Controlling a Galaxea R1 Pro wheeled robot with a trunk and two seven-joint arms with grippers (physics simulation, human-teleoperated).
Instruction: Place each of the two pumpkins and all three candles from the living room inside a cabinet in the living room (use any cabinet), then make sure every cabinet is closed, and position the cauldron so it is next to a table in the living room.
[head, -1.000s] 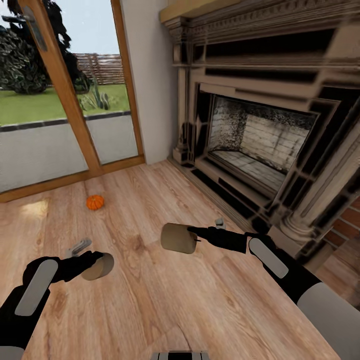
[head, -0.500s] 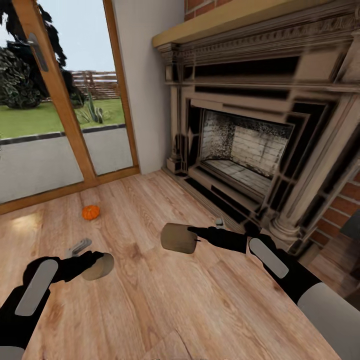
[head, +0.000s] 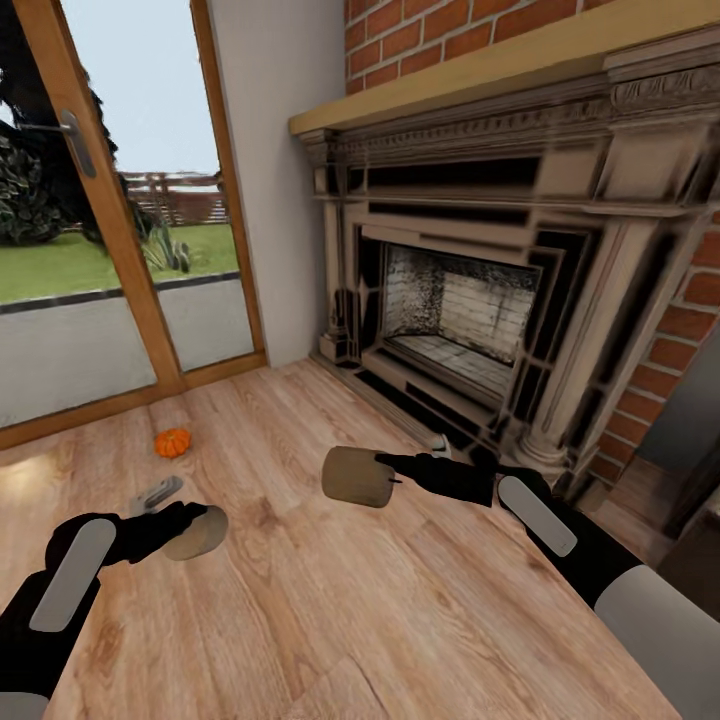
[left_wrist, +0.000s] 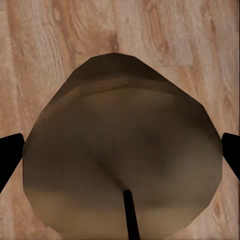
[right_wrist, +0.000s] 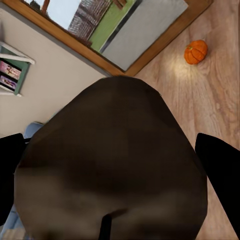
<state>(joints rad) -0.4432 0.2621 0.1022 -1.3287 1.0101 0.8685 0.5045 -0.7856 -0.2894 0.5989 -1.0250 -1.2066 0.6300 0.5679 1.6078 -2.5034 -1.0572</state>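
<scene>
So each arm was carrying one candle, the left gripper (head: 185, 527) with its jaws clamped on a tan candle (head: 197, 532) and the right gripper (head: 385, 472) gripping another candle (head: 357, 476), both held out over the wood floor (head: 330, 600). One pumpkin (head: 172, 442) sat on the floor near the glass door (head: 120, 250), left of the fireplace (head: 470, 320). I'd say the move was keeping both grips tight and level while driving to the cabinet; count was two candles, one pumpkin.

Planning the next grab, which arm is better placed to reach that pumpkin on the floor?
Left, probably. The pumpkin lies on the floor ahead of the left gripper, nearer it than the right gripper. But both grippers hold candles, so neither is free.
</scene>
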